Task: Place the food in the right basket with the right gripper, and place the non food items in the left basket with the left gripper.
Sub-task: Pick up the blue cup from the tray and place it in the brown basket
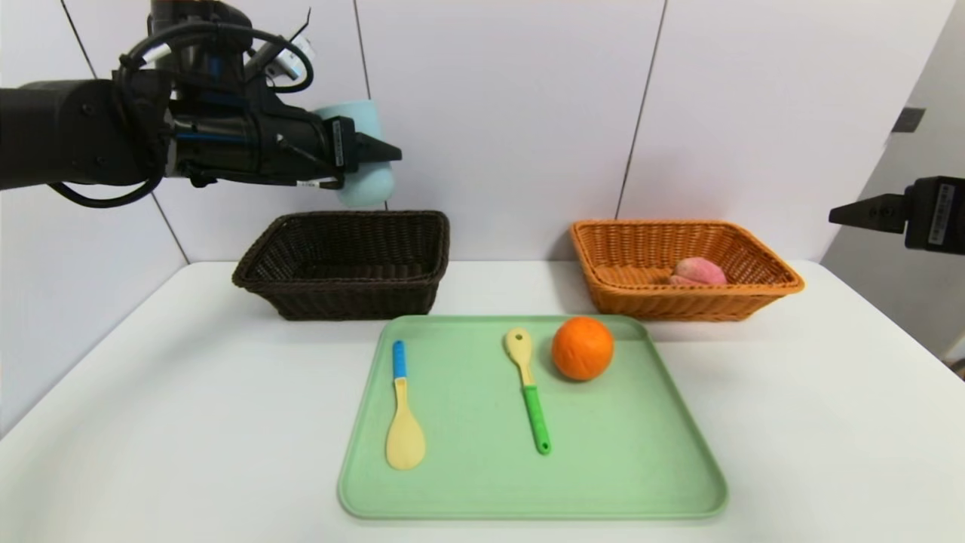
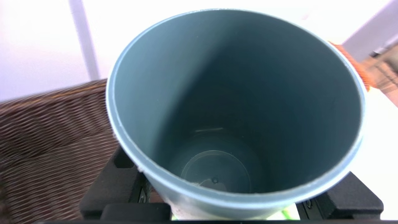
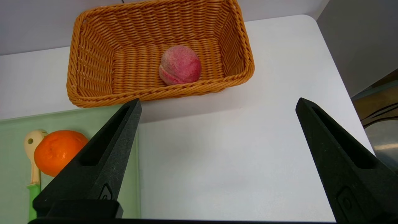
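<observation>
We have the left gripper [image 1: 377, 154] clamped on the cup [image 1: 364, 181], above the dark basket [image 1: 339, 285]'s right side. The cup looks light, fairly stiff and perhaps slippery; we'd squeeze its sides gently. It is 1 plain grey-blue cylinder, hollow, with a round rim. The right gripper [image 3: 218, 101] waits with its 2 fingers apart, well to the right of the dark basket, beyond the orange basket [image 1: 693, 305].

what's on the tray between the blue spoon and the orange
The green-handled spoon lies between the blue-handled spoon and the orange, as the head view shows.
</observation>
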Available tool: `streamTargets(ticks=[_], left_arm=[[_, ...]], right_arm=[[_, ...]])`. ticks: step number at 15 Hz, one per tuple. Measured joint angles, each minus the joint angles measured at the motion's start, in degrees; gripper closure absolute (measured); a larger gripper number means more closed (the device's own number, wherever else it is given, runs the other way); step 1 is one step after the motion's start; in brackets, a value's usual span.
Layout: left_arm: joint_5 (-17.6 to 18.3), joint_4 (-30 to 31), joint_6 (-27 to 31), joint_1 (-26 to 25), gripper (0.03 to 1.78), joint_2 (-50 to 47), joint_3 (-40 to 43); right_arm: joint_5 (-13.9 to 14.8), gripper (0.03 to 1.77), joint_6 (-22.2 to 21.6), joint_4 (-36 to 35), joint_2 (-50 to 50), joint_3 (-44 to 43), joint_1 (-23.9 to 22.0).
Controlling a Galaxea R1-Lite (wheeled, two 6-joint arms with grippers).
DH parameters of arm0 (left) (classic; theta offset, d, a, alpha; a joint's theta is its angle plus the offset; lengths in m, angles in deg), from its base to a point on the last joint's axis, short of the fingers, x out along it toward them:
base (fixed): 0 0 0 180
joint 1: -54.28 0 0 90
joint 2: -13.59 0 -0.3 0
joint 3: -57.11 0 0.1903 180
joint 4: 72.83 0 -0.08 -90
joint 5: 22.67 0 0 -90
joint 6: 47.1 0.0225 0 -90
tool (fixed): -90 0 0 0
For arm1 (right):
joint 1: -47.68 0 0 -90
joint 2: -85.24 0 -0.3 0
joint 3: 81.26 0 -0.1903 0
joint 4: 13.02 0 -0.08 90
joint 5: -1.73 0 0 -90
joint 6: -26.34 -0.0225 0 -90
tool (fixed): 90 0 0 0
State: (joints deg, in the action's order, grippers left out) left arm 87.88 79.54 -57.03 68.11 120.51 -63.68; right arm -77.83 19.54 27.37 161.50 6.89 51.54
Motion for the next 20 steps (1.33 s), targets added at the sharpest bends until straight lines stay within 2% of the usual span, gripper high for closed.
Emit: streamTargets(ticks=[5, 9, 13, 20], left_arm=[[-0.1, 5.5, 3.2, -6.3, 0.64, 4.5, 6.1], [-0.4, 14.6, 3.8, -9.2, 0.64, 8.1, 10.5], [-2.0, 15.5, 6.8, -10.0, 0.64, 11.0, 11.7], [-2.6, 20.4, 7.1, -10.5, 0.64, 14.9, 11.8]], right_arm=[[0.0, 0.09, -0.1, 0.0, 0.8, 0.4, 0.0], [0.0, 0.09, -0.2, 0.0, 1.1, 0.5, 0.0], [0.0, 0.09, -0.2, 0.0, 1.3, 0.5, 0.0], [0.1, 0.09, -0.2, -0.7, 1.3, 1.6, 0.0]])
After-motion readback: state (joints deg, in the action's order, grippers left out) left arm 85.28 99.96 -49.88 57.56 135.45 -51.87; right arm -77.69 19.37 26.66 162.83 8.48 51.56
